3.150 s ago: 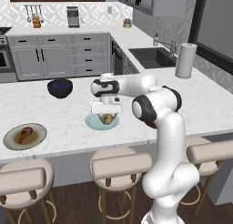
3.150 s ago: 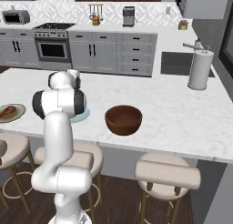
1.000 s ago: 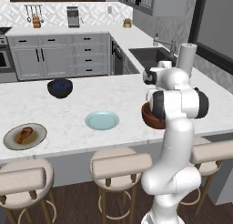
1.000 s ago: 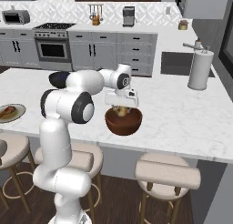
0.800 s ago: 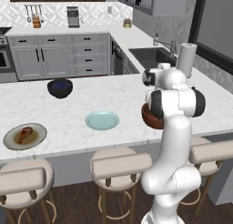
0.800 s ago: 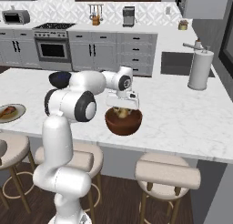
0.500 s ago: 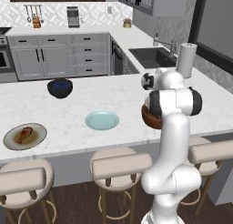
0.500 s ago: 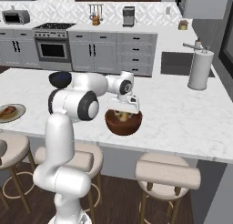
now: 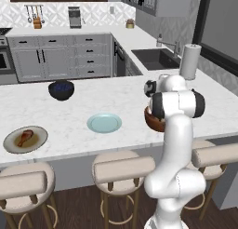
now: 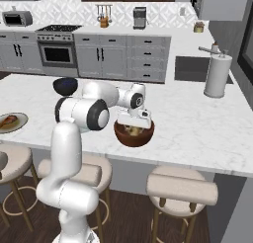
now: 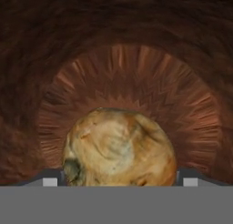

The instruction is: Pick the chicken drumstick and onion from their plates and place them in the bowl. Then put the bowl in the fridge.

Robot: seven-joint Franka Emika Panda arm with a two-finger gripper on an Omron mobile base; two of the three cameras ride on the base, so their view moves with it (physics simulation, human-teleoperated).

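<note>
Since three seconds ago: arm swung from pale blue plate [image 9: 104, 123] over to wooden bowl [image 10: 134, 134]; blue plate now bare. Gripper [image 10: 133, 123] lower into bowl than a second ago. Onion [image 11: 119, 148] on bowl floor between fingertips; jaws spread wide, contact with onion unclear. Counts: two plates, one onion, one drumstick [image 9: 24, 137] on beige plate [image 9: 38, 140], two bowls including dark blue bowl [image 9: 61, 90], three stools [image 9: 122, 168].

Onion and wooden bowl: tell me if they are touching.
Touching. The hand view shows the onion resting on the bowl floor; the right base view shows it inside too.
</note>
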